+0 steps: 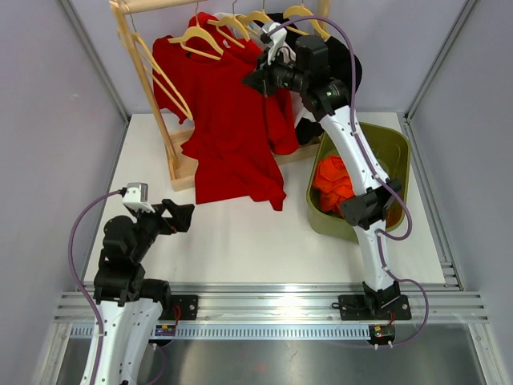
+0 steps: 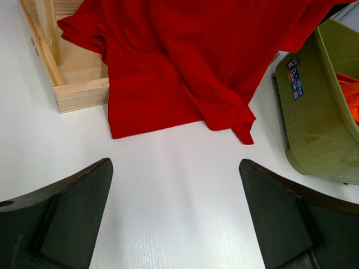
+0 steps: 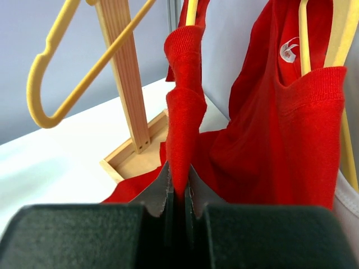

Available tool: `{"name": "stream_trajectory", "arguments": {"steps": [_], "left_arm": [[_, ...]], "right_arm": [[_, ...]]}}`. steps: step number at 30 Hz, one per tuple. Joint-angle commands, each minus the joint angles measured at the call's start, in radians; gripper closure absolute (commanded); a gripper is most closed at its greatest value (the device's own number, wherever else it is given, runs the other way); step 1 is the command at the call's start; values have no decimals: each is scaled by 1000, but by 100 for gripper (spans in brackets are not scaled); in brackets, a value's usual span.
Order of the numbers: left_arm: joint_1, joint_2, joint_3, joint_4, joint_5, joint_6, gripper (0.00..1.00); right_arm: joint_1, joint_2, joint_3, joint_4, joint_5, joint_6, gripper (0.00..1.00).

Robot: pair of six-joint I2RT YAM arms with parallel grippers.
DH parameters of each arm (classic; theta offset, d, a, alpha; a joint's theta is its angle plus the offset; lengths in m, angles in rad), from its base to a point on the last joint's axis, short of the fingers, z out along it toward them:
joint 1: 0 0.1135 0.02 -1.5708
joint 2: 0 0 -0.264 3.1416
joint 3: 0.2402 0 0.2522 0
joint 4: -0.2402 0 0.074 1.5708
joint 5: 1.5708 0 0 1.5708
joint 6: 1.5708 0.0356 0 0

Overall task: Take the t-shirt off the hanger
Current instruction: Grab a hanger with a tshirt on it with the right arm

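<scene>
the red t-shirt (image 1: 236, 136) is seen hanging from a yellow hanger (image 1: 202, 40) on the wooden rack (image 1: 152, 96) at the far side of the table (image 1: 240, 249), with its lower hem draped onto the rack's base and the table top. the right gripper (image 3: 178, 193) is clamped on a narrow fold of the shirt's ribbed edge, up near the hanger, and the fabric is pinched flat between the jaws. the left gripper (image 2: 176, 168) is spread wide and empty, held well above the table just short of the hem. the step in hand is judged to be drawing the pinched part of the shirt off the hanger's arm. for this to be done well, the fold should be pulled outward and downward along the slope of the hanger arm, not straight toward the robot, so that the hanger is not dragged off the rail with the cloth. a firm grip is needed, since only a thin fold is held and it could slip. the neighbouring hangers are crowded close and are best left undisturbed
</scene>
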Motion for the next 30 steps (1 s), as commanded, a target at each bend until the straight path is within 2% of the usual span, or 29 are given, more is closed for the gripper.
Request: {"name": "stream_trajectory", "arguments": {"steps": [1, 11, 19, 24, 28, 30], "left_arm": [[4, 5, 3, 40, -13, 0, 1], [4, 7, 3, 40, -11, 0, 1], [4, 1, 5, 39, -8, 1, 1], [4, -8, 3, 40, -1, 1, 1], [4, -18, 2, 50, 19, 3, 1], [4, -22, -1, 54, 30, 5, 1]], "right_arm": [[6, -90, 91, 82, -56, 56, 100], [5, -99, 155, 83, -12, 61, 100], [-24, -148, 80, 26, -49, 42, 100], [-52, -281, -82, -36, -99, -27, 100], [-75, -450, -330, -72, -128, -90, 100], [-86, -560, -518, -81, -147, -133, 100]]}}
